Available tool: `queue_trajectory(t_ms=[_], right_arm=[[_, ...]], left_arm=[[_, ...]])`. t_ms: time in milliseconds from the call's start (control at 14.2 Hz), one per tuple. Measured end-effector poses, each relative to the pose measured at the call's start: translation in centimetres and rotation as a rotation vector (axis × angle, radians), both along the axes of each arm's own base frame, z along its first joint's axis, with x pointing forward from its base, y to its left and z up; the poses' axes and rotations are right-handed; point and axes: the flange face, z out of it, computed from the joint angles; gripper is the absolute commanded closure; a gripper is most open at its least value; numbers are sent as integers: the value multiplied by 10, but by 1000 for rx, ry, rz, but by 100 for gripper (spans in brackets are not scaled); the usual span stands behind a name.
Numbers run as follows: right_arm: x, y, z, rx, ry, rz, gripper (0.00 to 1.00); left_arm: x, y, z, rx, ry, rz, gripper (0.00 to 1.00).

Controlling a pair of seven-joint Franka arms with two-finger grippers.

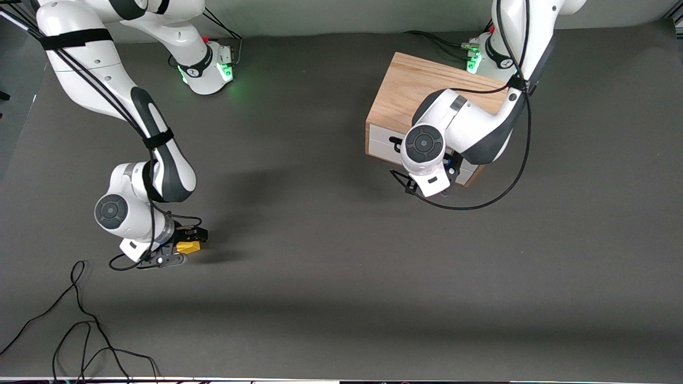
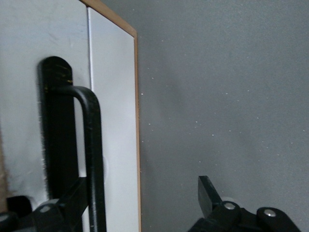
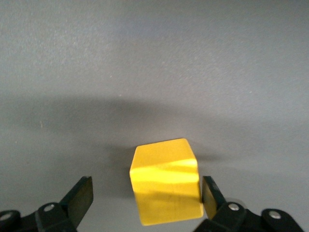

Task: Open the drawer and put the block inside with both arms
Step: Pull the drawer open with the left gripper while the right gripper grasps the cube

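Front view shows one cabinet (image 1: pixel 421 90) with one drawer (image 1: pixel 384 140), closed, at the left arm's end of the surface (image 1: pixel 320 298), and one block (image 1: pixel 188 247) at the right arm's end. Left claw (image 2: pixel 145 198) stands open at the drawer front, one finger alongside the single black handle (image 2: pixel 91 145), not clamped. Right claw (image 3: pixel 145 195) stands open, straddling the block, which rests on the surface. Judgement: block is light, rigid, flat-sided; grip two parallel faces. Handle is stiff wire; grip its bar.

High front view — close wrist views
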Motion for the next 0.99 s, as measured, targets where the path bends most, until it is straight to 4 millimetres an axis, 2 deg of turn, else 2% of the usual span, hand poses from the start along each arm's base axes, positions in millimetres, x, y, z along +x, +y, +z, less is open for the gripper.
queue_trajectory(t_ms=[424,494,565,847,988], right_arm=[[-4,-1,-7,-2,13,-1,0],[-4,-1,-8,-2,15,-1,3],[-4,-1,-8,-2,16,0,12],[-4,-2,-9,-2,14,22,60],[-3,-3,-8,-2,5,24,79]], left_arm=[[4,-2,1,-3,-17,-8,0],[7,-3,2,-6,-20,-8,0],[10,-4,3,-10,-24,-6,0],[28,-10,0,-27,-29,3,0],[37,-13,2,-33,-43,3,0]])
